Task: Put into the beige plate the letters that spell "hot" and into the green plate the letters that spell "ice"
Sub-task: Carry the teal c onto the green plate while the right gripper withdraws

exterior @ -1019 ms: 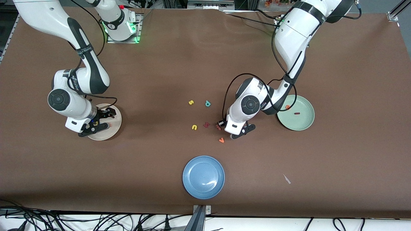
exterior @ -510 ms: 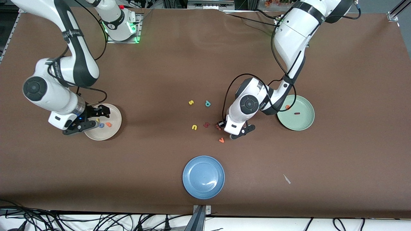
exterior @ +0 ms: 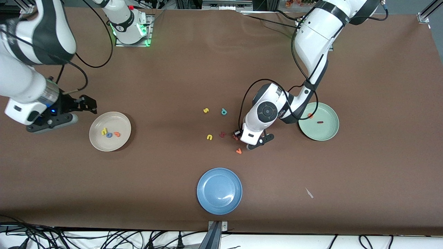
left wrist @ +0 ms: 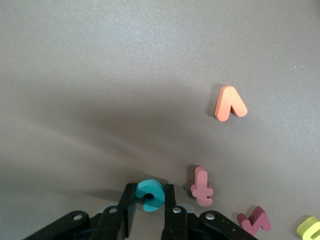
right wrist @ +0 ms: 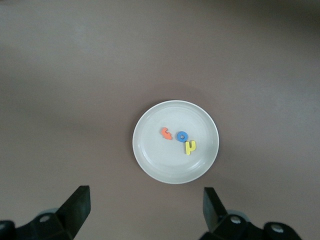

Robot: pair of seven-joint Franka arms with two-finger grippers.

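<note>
The beige plate (exterior: 98, 143) holds the yellow "h" (exterior: 104, 131), blue "o" (exterior: 109, 135) and orange "t" (exterior: 117, 134); the right wrist view shows the same plate (right wrist: 150, 160) and letters. My right gripper (exterior: 82, 112) (right wrist: 146, 200) hangs open and empty, high over the table beside that plate. In the green plate (exterior: 328, 133) lie the orange "e" (exterior: 310, 116) and dark red "i" (exterior: 320, 122). My left gripper (exterior: 247, 141) (left wrist: 149, 192) is low at the table among the loose letters, shut on the teal "c" (left wrist: 150, 194). In the front view the hand hides the "c".
Loose letters lie mid-table: yellow "s" (exterior: 206, 110), teal "p" (exterior: 224, 111), yellow "u" (exterior: 209, 137), a dark red letter (exterior: 222, 134), pinkish "f" (left wrist: 202, 186) and orange "v" (exterior: 238, 150). A blue plate (exterior: 219, 191) sits nearer the front camera.
My right gripper rose off the beige plate and moved toward the right arm's end, uncovering the three letters. My left gripper's fingers closed on the teal "c".
</note>
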